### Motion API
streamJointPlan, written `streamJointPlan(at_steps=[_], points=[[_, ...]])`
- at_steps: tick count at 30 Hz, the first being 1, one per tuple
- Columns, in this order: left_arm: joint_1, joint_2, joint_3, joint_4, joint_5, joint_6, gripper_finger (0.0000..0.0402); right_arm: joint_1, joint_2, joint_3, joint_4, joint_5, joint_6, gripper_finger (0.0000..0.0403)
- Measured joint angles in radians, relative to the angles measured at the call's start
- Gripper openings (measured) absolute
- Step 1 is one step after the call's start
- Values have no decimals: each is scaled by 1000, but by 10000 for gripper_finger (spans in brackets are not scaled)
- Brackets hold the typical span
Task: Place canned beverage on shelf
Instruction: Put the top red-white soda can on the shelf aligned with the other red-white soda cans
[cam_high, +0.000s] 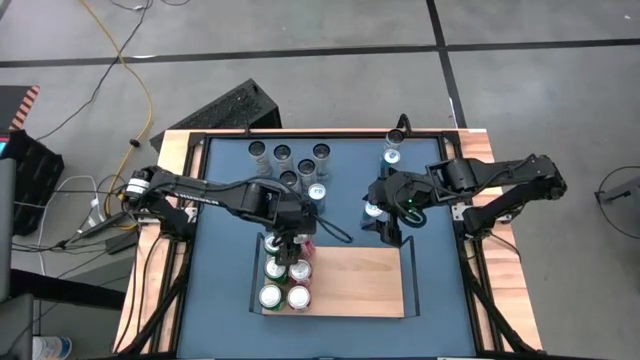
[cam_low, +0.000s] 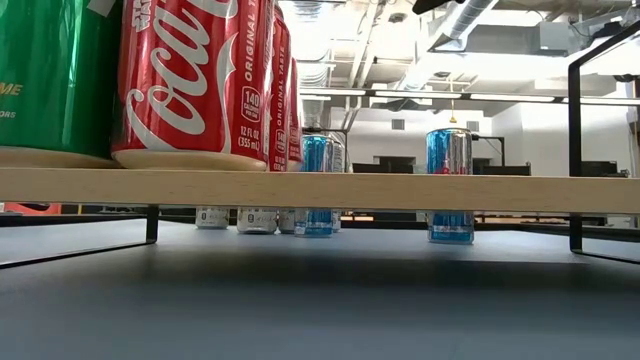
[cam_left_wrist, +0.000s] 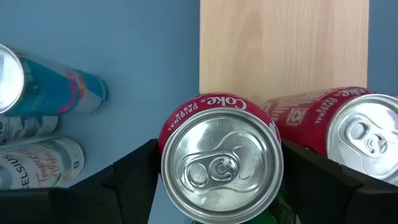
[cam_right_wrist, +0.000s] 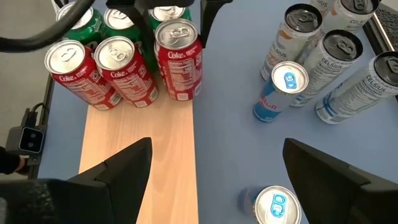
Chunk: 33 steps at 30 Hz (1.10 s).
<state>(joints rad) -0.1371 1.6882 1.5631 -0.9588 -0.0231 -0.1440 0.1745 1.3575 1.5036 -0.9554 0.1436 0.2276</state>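
A red Coke can (cam_left_wrist: 221, 162) sits upright between the fingers of my left gripper (cam_high: 293, 243), which is shut on it at the far edge of the shelf (cam_high: 360, 285). The shelf is a light-wood board with black end rails. Several red and green cans (cam_right_wrist: 99, 56) stand on its left end, right beside the held can (cam_right_wrist: 179, 59). In the low view the farthest red can (cam_low: 290, 100) reaches down to the board's top (cam_low: 320, 190); whether it rests there I cannot tell. My right gripper (cam_right_wrist: 217, 180) hangs open above the blue tabletop, right of the cans. My left gripper pinches the Coke can's side wall just under the top rim (cam_left_wrist: 166, 134) between its two fingers (cam_left_wrist: 134, 180), one on the far side and one on the near side. The fingers slant down from the table's left. The can is upright, top up, over the shelf's far edge.
Tall slim cans (cam_high: 290, 165) stand grouped on the tabletop behind the shelf. Blue cans stand at the far right (cam_high: 393, 150) and under my right gripper (cam_right_wrist: 273, 205). The right half of the shelf board (cam_right_wrist: 140, 155) is bare wood. Black rails (cam_low: 575, 150) rise at its ends.
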Motion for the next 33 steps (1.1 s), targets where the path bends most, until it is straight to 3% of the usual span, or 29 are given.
streamJointPlan(at_steps=[33], points=[[0,56,3,36,41,38,277,0,0,0,-2,-1,0,344]])
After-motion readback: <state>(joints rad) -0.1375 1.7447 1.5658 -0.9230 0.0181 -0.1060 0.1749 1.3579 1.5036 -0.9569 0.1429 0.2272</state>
